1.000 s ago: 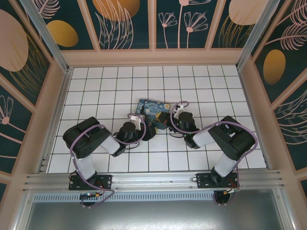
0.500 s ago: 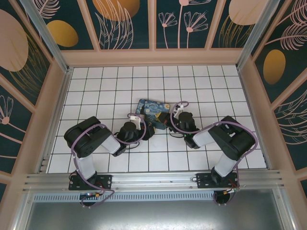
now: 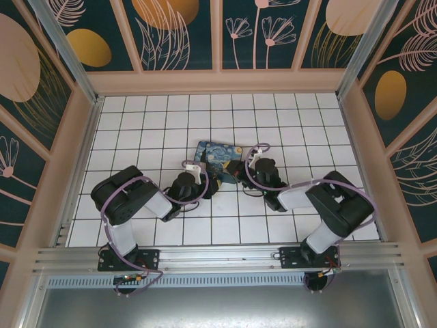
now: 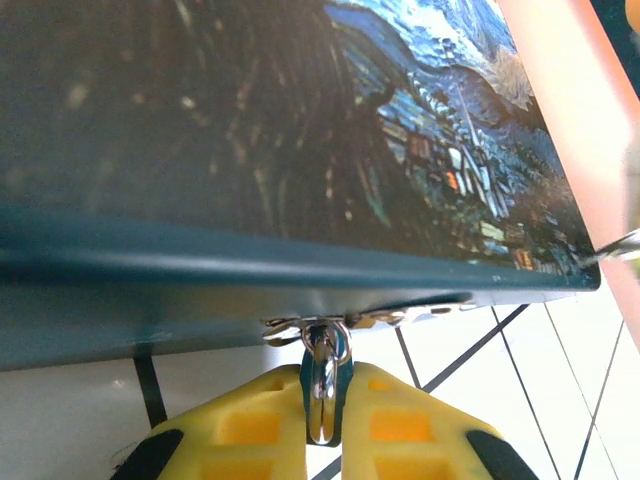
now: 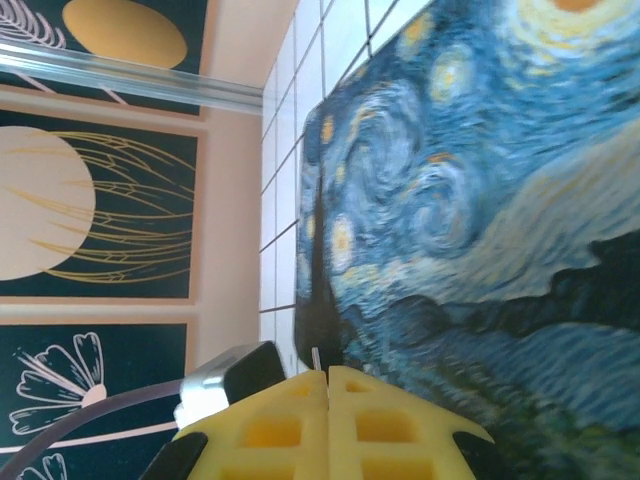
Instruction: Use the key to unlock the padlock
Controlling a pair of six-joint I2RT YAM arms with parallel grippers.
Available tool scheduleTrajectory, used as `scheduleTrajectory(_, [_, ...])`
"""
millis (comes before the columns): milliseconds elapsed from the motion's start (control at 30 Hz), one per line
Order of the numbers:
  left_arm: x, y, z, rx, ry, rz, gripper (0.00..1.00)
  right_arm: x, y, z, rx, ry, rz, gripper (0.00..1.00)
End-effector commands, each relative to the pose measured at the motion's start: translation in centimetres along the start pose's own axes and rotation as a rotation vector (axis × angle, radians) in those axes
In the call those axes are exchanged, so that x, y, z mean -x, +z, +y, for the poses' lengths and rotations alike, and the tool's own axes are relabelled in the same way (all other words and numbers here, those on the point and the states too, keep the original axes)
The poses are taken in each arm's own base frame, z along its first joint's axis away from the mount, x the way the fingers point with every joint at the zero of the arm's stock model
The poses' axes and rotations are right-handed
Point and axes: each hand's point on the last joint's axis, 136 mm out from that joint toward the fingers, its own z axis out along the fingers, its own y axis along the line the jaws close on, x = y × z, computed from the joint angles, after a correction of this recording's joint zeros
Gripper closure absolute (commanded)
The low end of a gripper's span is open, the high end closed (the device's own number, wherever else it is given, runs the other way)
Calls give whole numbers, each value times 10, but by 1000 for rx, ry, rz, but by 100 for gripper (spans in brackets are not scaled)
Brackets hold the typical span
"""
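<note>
Here the padlock (image 4: 323,385) sits clamped in the left gripper (image 4: 326,402) below the box (image 4: 300,150)

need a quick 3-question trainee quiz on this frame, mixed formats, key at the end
1. Multiple choice: what are the left fingers shut on? A) a cable B) the padlock hanging at the edge of the box C) nothing
2. True or false: the right fingers are spread wide apart.
3. Short answer: in the top view, which arm reaches the box from its right side?
Key: 1 B; 2 false; 3 the right arm.
</note>
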Motion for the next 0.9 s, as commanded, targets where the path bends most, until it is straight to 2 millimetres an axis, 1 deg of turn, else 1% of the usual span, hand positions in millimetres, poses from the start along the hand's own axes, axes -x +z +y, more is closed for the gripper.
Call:
scheduleTrajectory(0, [11,1,-19,-35,-9,-5,100,3,-8,32,45,-69,-10,100])
scheduleTrajectory(167, [15,0,-24,-14,-14,17,100,-7,-25,40,56,-92,-1,100])
scheduleTrajectory(267, [14,-2,-21,8,-16,32,100,-18,-36,36,56,-97,6,100])
scheduleTrajectory(300, [20,-6,-28,-4,-14,17,100,-22,-39,33,54,-97,9,100])
scheduleTrajectory(467, [23,-10,-28,5,-26,21,100,-41,-59,15,36,-83,15,100])
scheduleTrajectory(633, [24,-12,-29,-11,-48,38,100,-56,-74,-12,10,-45,3,100])
scheduleTrajectory(733, [23,-14,-30,-29,-75,57,100,-63,-76,-22,-2,-30,3,100])
scheduleTrajectory(867, [24,-18,-37,-73,-115,73,100,-68,-71,-24,5,-28,5,100])
